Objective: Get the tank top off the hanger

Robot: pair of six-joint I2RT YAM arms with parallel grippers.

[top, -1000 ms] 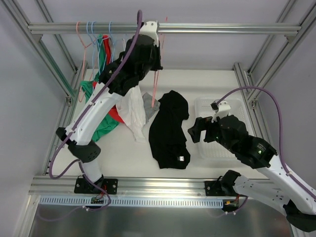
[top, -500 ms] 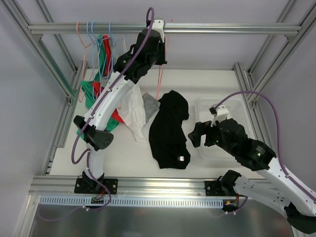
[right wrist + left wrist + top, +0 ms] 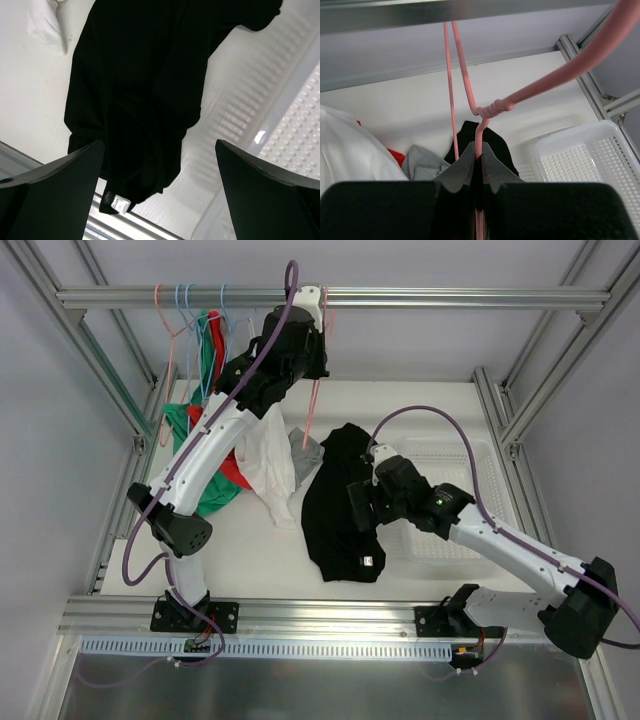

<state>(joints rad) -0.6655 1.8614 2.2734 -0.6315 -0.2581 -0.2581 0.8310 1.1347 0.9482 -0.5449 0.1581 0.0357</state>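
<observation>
The left gripper (image 3: 478, 150) is clenched on the bare, thin pink wire hanger (image 3: 530, 90) at 12 o'clock, by the aluminium rail (image 3: 450, 297). The black fabric tank top (image 3: 335, 510) lies crumpled at the centre of the white table (image 3: 260, 550). The right gripper (image 3: 159, 160) hovers over it, fingers spread and empty. Removal seems done; next it probably needs a pinch on the cloth.

The right gripper (image 3: 358, 505) crosses to the black tank top (image 3: 335, 540)
It has left its place above the white basket (image 3: 480, 455) and now hovers over the cloth; the left gripper (image 3: 477, 156) has come down slightly, pink hanger (image 3: 312, 412) with it.
</observation>
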